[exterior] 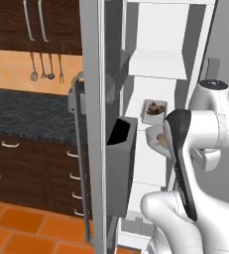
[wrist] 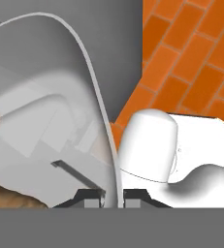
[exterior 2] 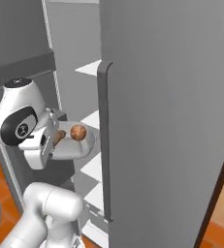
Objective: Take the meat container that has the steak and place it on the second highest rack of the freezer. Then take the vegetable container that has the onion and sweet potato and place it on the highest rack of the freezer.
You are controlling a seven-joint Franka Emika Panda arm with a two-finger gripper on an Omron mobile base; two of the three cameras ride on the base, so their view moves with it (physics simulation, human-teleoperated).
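Kitchen w/ orange floor tiles, freezer [exterior: 158, 64] door open. Steak [exterior: 156, 106] tray already sits on a white shelf inside. My gripper [wrist: 112, 197] pinches the bowl [exterior 2: 82, 145] rim tight so it won't tip; onion [exterior 2: 78, 131] & sweet potato [exterior 2: 59, 137] ride inside. My arm is bent, holding the bowl level by the shelves, below the top rack.

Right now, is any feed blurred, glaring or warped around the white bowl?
Left base view: sharp, flat lighting, but the white arm covers most of the white bowl. Right base view: clear and glare-free, round orange-red onion crisp. Hand view: the bowl's rim bulges large at close range.
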